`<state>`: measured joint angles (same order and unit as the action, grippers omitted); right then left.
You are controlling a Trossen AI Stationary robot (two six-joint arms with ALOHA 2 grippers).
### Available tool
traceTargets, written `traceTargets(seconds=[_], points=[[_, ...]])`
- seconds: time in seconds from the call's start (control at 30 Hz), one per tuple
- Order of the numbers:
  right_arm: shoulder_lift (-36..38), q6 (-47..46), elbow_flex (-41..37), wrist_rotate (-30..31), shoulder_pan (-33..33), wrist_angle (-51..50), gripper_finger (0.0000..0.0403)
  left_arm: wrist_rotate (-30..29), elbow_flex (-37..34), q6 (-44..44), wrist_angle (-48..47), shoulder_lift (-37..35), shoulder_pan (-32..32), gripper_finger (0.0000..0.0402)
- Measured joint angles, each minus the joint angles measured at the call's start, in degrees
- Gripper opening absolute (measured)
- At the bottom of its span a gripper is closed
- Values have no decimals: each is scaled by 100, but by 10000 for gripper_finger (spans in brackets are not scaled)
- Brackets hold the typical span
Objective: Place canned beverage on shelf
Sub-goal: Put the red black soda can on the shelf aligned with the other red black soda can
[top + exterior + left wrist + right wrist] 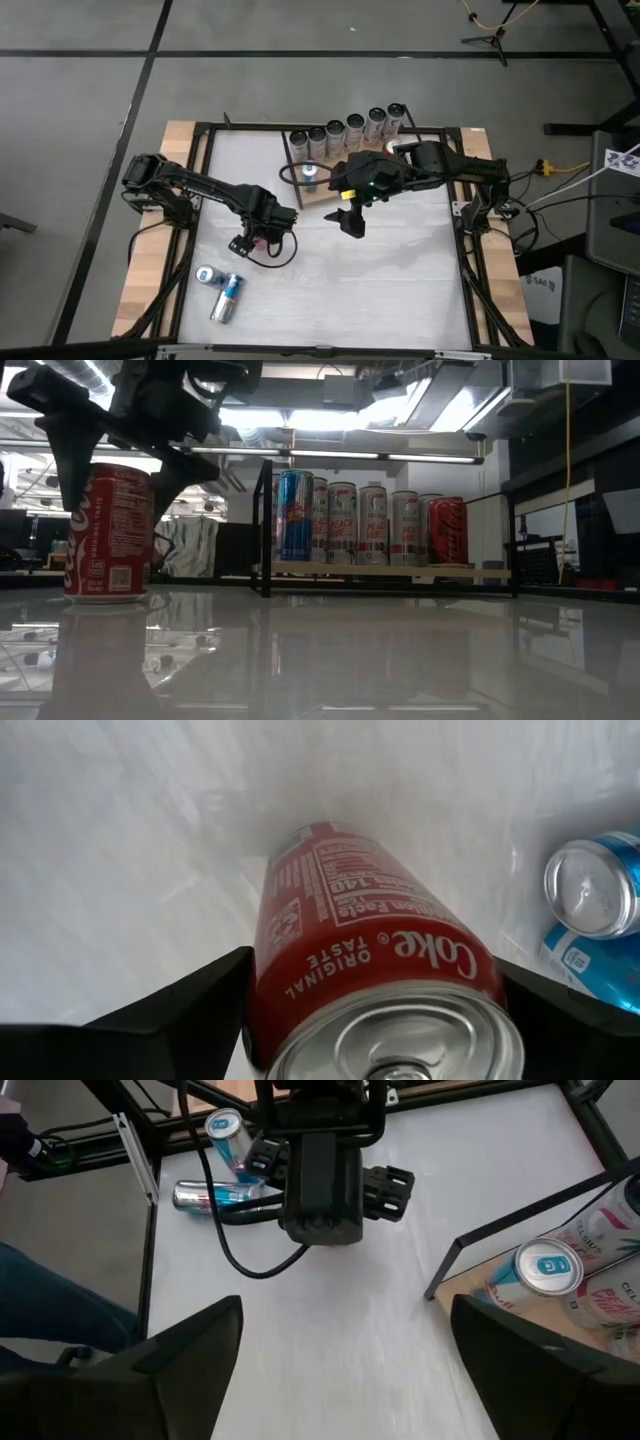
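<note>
Red can (375,975): upright, between your left gripper's (257,243) spread fingers, grip uncertain.
Shelf (325,192): 1 o'clock from can.
Right gripper (350,222): open, empty.

Grey floor (300,85) crossed by dark lines; bright ceiling lights (330,415) overhead

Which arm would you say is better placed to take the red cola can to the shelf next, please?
Left. Its end effector already straddles the upright red cola can, one finger on each side. The right end effector hangs open and empty near the shelf, away from that can.
</note>
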<state>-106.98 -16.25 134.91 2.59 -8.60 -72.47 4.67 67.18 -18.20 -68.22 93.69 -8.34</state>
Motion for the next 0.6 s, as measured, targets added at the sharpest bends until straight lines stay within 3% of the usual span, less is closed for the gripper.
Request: traceTargets(seconds=[0.6], points=[[-2, 5, 0, -2, 0, -4, 347, -23, 0, 385, -32, 0, 6, 334]])
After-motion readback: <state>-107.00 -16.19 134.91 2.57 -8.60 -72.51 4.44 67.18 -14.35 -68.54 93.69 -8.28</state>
